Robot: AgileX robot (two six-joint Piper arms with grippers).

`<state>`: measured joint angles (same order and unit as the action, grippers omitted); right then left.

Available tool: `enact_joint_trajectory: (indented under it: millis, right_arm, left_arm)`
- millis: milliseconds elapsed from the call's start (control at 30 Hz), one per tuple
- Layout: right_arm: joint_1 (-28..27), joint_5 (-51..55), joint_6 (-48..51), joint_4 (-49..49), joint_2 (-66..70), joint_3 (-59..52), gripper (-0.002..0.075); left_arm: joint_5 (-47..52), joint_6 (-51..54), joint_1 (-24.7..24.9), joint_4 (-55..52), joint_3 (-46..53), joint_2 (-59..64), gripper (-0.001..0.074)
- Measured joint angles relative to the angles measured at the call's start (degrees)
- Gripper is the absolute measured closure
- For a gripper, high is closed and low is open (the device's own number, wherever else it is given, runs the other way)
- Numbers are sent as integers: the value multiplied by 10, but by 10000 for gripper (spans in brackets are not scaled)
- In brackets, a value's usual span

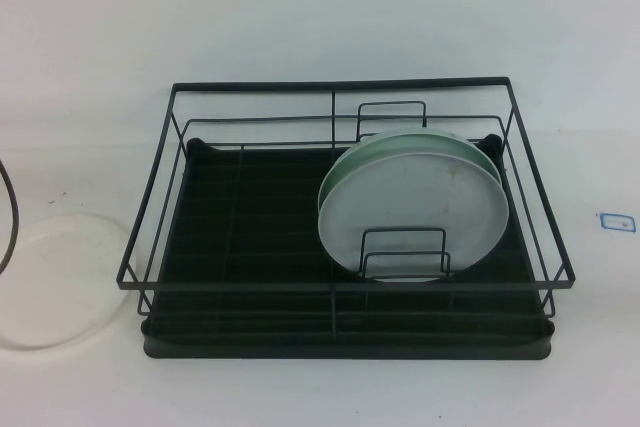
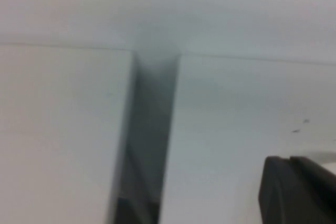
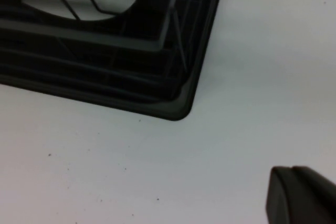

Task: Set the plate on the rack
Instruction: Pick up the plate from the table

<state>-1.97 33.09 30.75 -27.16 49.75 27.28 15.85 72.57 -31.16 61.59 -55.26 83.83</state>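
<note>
Plate (image 1: 50,282) flat beside rack (image 1: 340,277) — untouched

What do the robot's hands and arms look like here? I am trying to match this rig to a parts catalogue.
Little shows. The left hand appears in its wrist view only as a black, matte, blocky fingertip with rounded corners. The right hand looks the same in its own wrist view: a plain black block, unmarked. A thin dark cable curves along the high view's left edge. The arms themselves are out of view.
</note>
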Motion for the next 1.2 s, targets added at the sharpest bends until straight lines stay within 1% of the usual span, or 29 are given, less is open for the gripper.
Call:
enact_joint_trajectory:
  millis: [100,233,367,433,533,600,667,767,867,967,1033,1067,1133,1200]
  right_arm:
    - [0,0,6,-4,0,0,707]
    - [0,-1,27,-4,0,0,707]
    - [0,-5,45,-4,0,0,707]
    - [0,-8,48,-7,0,0,707]
    - [0,-13,49,-29,0,0,707]
    - [0,-14,50,-39,0,0,707]
    - [0,-16,50,-44,0,0,707]
    - [0,-16,52,-52,1,0,707]
    - [0,-7,69,-69,1,0,707]
    - [0,14,114,-89,1,1,707]
    - [0,21,149,-106,1,1,707]
    - [0,24,164,-113,1,1,707]
    - [0,27,190,-131,1,1,707]
    - [0,31,209,-147,1,1,707]
  left_arm:
    - [-24,-48,0,-77,-1,-4,735]
    - [-3,-120,11,-184,-1,-2,735]
    - [3,-195,50,-309,-1,-5,735]
    - [-5,-214,75,-363,-1,-8,735]
    - [-62,-209,118,-471,-1,-7,735]
    - [-103,-209,133,-532,-1,-4,735]
    - [-121,-212,136,-535,-1,-4,735]
    - [-113,-243,131,-527,-1,0,735]
    - [-76,-294,126,-492,-1,19,735]
    - [-23,-321,126,-458,-1,45,733]
    - [2,-323,126,-449,-1,64,710]
    - [14,-323,126,-448,-1,75,682]
    - [35,-323,126,-444,-1,98,591]
    - [60,-331,126,-443,-8,120,460]
